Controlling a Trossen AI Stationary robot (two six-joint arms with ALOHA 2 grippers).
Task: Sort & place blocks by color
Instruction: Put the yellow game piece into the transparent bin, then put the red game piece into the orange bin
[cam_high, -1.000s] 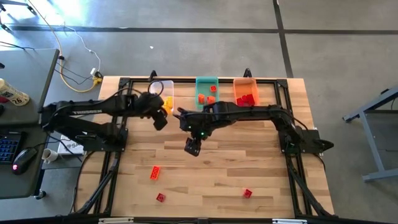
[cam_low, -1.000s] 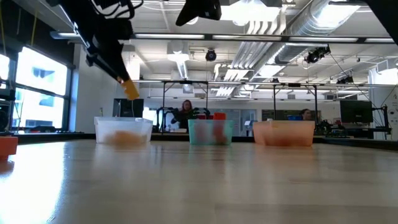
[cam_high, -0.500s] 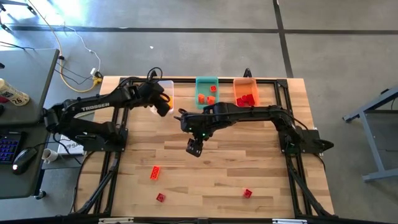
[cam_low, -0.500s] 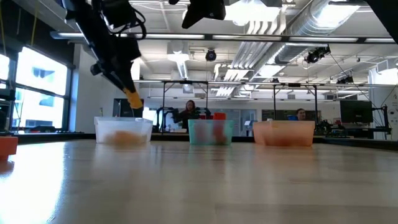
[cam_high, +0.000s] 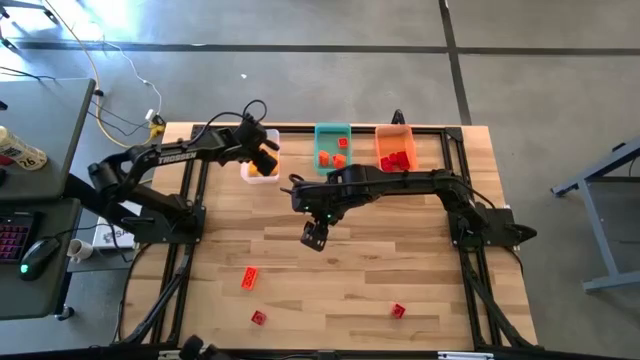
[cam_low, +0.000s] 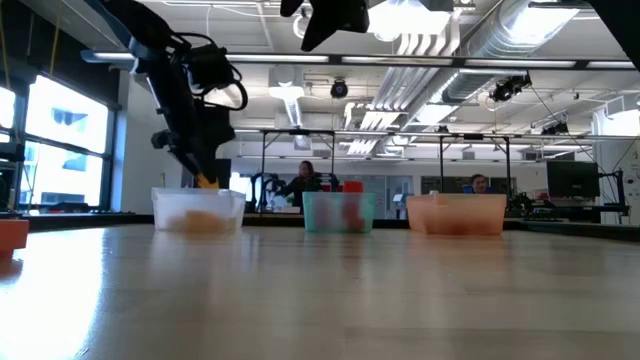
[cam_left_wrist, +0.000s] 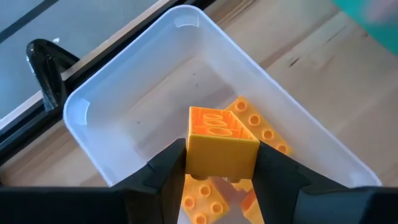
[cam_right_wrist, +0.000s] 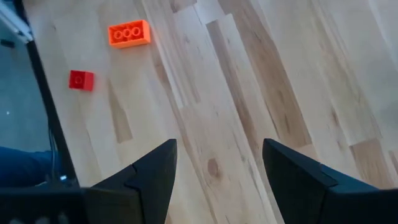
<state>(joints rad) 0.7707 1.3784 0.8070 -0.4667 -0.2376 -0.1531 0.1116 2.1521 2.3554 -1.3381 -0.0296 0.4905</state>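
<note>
A yellow block (cam_left_wrist: 222, 144) is clamped by the left gripper (cam_left_wrist: 217, 171) above the clear bin (cam_left_wrist: 93, 102), upper left; released off-centre, it could strike the rim. The right gripper (cam_right_wrist: 217, 163) is spread wide, empty.

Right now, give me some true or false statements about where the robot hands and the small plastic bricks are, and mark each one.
1. The left hand grips a yellow studded brick over the clear plastic bin. True.
2. The right hand holds a red brick. False: it is open and holds nothing.
3. Three bricks lie loose on the wooden table. True.
4. The clear bin holds no bricks. False: yellow bricks already lie in it.
</note>
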